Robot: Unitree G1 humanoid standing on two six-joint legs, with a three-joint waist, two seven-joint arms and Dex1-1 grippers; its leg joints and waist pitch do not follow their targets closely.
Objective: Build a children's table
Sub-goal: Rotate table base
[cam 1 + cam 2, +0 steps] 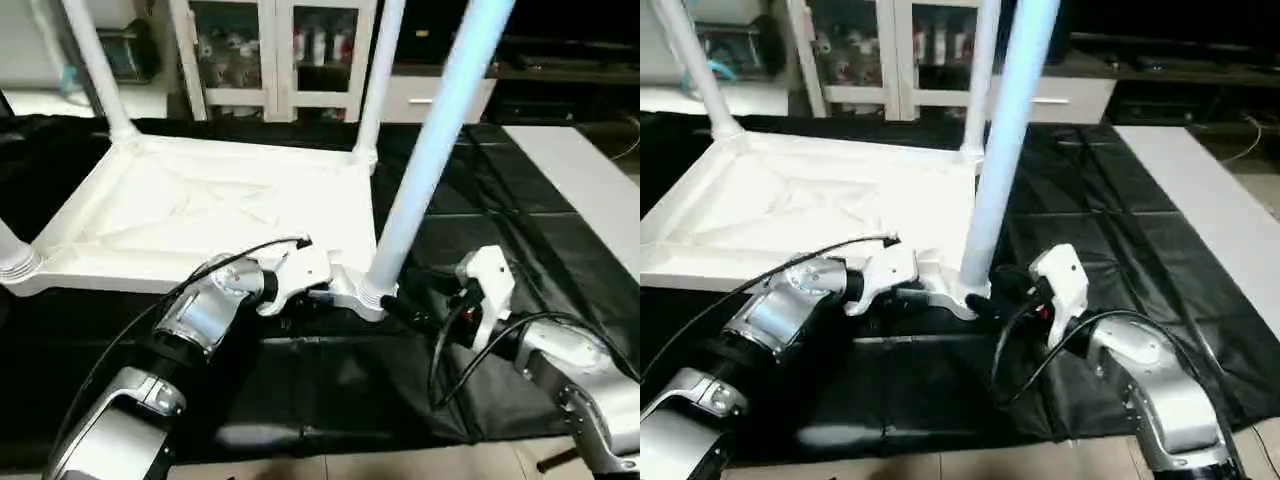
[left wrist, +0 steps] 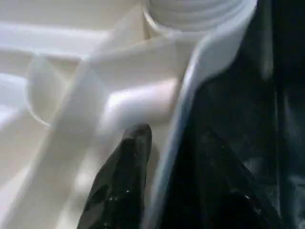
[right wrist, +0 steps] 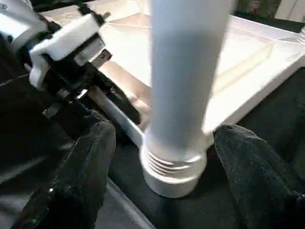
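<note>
Your robot's silver forearms (image 1: 195, 315) end in white wrist housings (image 1: 1065, 280), black cables (image 1: 1025, 345) and black fingers (image 3: 83, 176).

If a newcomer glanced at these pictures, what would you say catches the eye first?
Probably the large white ribbed plastic tabletop, upside down on the black-covered work table, with long white tube legs standing in its corners. The nearest leg rises at the near right corner, between the left gripper and the open right gripper.

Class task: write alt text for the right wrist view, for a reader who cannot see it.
A white table leg stands upright in a corner socket of the upturned white table top, between the right gripper's two open black fingers. The left gripper reaches the top's edge beside it.
</note>
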